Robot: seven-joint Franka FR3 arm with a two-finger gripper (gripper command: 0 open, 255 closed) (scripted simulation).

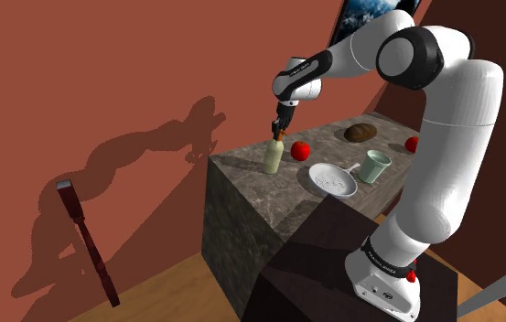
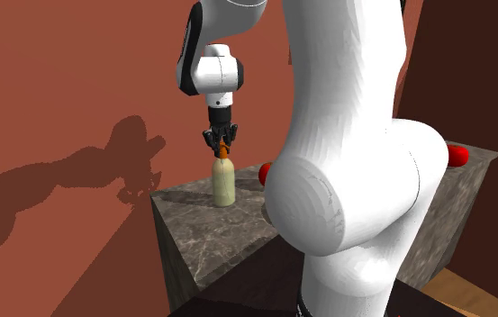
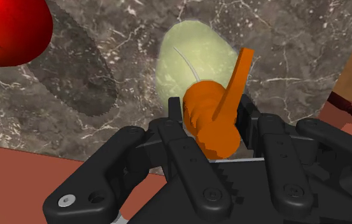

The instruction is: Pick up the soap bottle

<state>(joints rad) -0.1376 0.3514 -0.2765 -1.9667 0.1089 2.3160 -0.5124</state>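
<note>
Orange pump top of the single soap bottle (image 1: 274, 159) is half buried between the fingers of the claw (image 1: 279, 134), which is clamped on it from above. The bottle stands upright on the stone worktop (image 1: 237, 166) near its corner by the wall. The arm cuts off part of the far tomato (image 1: 412, 144); count is two tomatoes, nearer tomato (image 1: 301, 149) just beside the bottle, one bowl (image 1: 333, 180), one mug (image 1: 375, 166), one brown lump (image 1: 360, 133), all apart from the claw.

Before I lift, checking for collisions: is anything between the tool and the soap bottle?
Nothing visible does. The tool clasps the soap bottle directly by its orange pump top; the tomato stands apart beside it on the counter.
</note>
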